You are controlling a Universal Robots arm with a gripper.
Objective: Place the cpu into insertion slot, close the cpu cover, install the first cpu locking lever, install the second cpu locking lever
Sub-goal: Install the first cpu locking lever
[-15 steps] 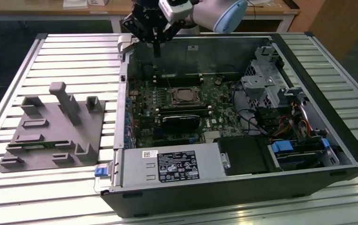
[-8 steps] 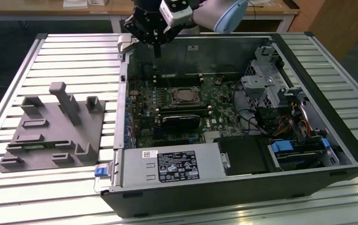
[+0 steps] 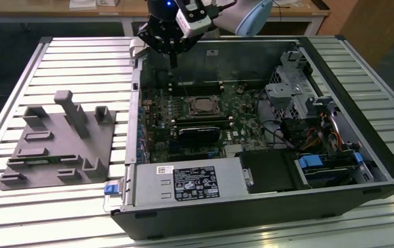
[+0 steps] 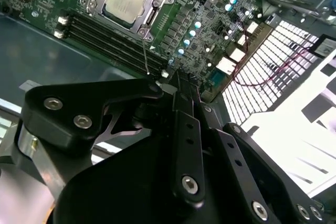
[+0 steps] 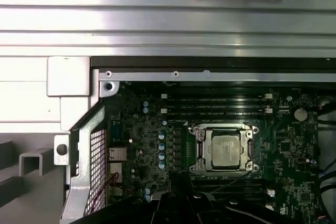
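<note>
The cpu (image 5: 227,149) lay flat in the insertion slot (image 3: 191,109) on the green board, framed by the cpu cover (image 4: 149,11), which looked lowered over it. The open computer case (image 3: 252,214) held the board, cables and drives, and stood on the slatted desk (image 3: 79,67). The gripper (image 3: 172,58) hung above the case's far edge, fingers together and empty. Seating a locking lever probably called for a slow, square descent.

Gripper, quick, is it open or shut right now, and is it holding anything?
Gripper: shut, with nothing visible in its grasp.
</note>
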